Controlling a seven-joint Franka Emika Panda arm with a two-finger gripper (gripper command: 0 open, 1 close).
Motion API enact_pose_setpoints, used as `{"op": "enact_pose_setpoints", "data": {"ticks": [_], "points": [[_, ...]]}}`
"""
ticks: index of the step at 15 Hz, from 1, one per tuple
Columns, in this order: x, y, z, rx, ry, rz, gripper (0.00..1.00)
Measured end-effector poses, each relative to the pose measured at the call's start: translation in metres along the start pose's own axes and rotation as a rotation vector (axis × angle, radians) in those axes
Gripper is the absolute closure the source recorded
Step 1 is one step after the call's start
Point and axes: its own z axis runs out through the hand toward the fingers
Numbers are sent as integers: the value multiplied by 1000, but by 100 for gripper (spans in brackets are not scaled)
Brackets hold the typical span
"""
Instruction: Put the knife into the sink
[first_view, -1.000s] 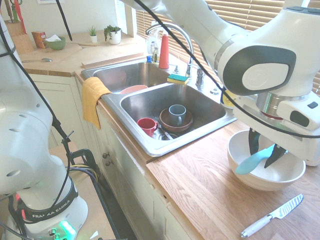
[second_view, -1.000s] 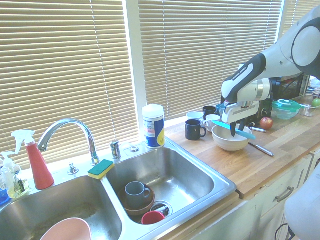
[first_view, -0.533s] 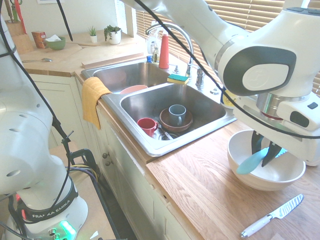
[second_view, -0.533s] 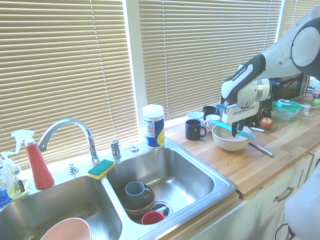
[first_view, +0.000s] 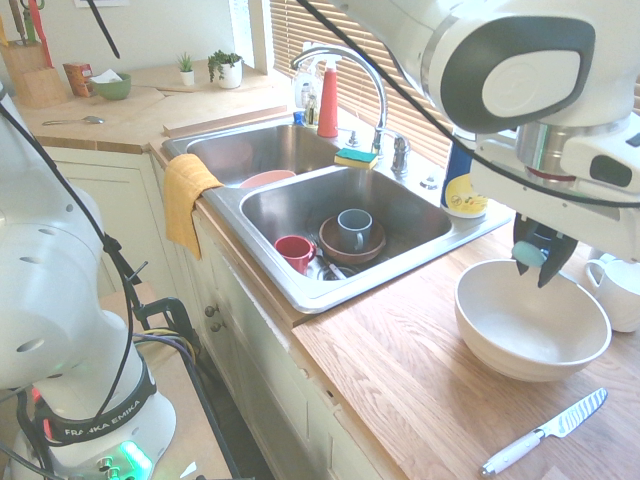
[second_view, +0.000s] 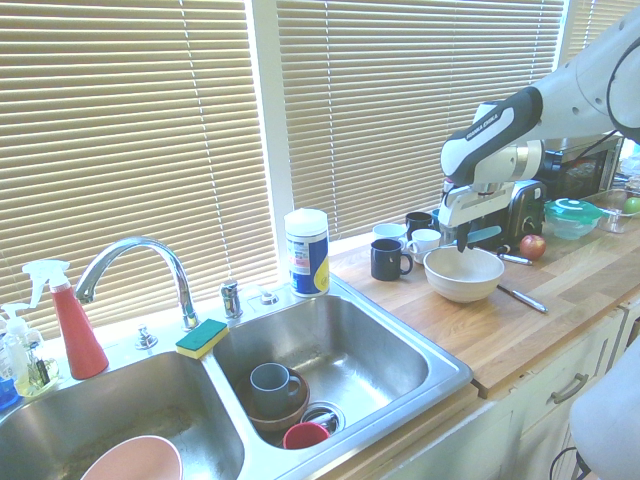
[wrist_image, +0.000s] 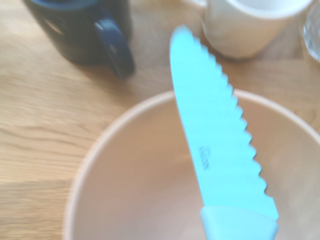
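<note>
Turquoise plastic knife with wavy serrated edge (wrist_image: 220, 140) is gripped by the black two-finger hand (first_view: 542, 252), raised above the round off-white bowl (first_view: 532, 325).

A cream bowl (first_view: 532, 340) sits on the wooden counter (first_view: 380, 375); a white-handled knife (first_view: 545, 432) lies near it, toward the counter's front edge. Toward the counter's back edge, behind the bowl, stand a dark mug (second_view: 390, 259) and a white mug (second_view: 425, 243). Farther along are a black toaster (second_view: 525, 212), a red apple (second_view: 532, 247) and a glass dish with a teal lid (second_view: 573, 217). On the same counter's far stretch, a green bowl (first_view: 112, 88) stands near a spoon (first_view: 75, 121) and two potted plants (first_view: 226, 70).
</note>
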Motion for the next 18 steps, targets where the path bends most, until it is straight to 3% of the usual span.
{"op": "enact_pose_setpoints", "data": {"ticks": [7,10,18], "points": [[-35,-21,-52,36,31,-37,100],[-82,-56,-69,45,26,-72,100],[-204,-192,-17,54,10,4,100]]}}
